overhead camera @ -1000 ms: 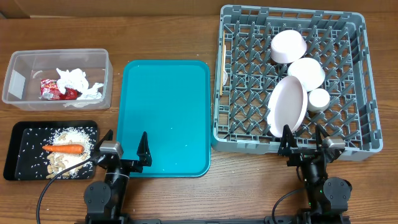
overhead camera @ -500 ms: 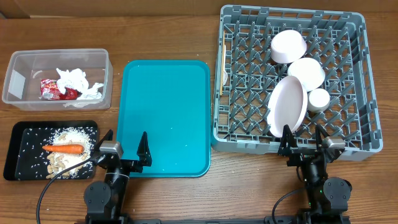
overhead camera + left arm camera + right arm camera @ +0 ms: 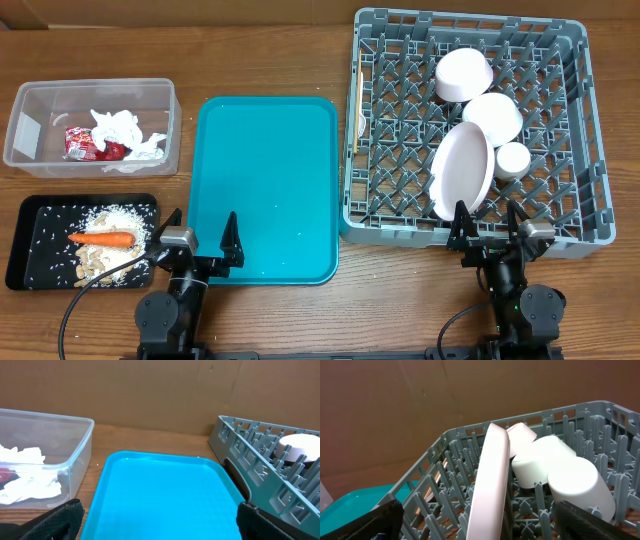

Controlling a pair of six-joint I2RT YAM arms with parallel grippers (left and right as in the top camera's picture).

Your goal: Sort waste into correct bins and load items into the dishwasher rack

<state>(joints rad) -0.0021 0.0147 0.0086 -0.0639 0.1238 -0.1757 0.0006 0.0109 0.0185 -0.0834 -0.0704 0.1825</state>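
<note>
1. Rack (image 3: 400, 120): the largest object, at the right of the surface (image 3: 270, 50). It holds the plate (image 3: 462, 170) on edge between pegs, two bowls (image 3: 463, 75) beside it, the cup (image 3: 512, 160), and the chopsticks (image 3: 356, 100) along its left wall. Loading appears complete.
2. Teal tray (image 3: 265, 180): central and bare apart from a few specks. Nothing large enough to pick up remains on it.
3. Clear tub (image 3: 40, 120): far left, containing the napkins (image 3: 122, 130) and the red wrapper (image 3: 85, 143).
4. Black tray (image 3: 25, 250): near left, holding the carrot (image 3: 103, 239) on rice (image 3: 115, 218).
5. Left claw (image 3: 202, 222): spread and empty, at the tray's near edge.
6. Right claw (image 3: 486, 215): spread and empty, at the rack's near wall.
7. Step in hand, as judged: final check. It is done well by keeping both arms parked low and clear of the rack wall while confirming that no waste lies loose.
8. Compared with the earlier frames, no object or arm differs in position.
</note>
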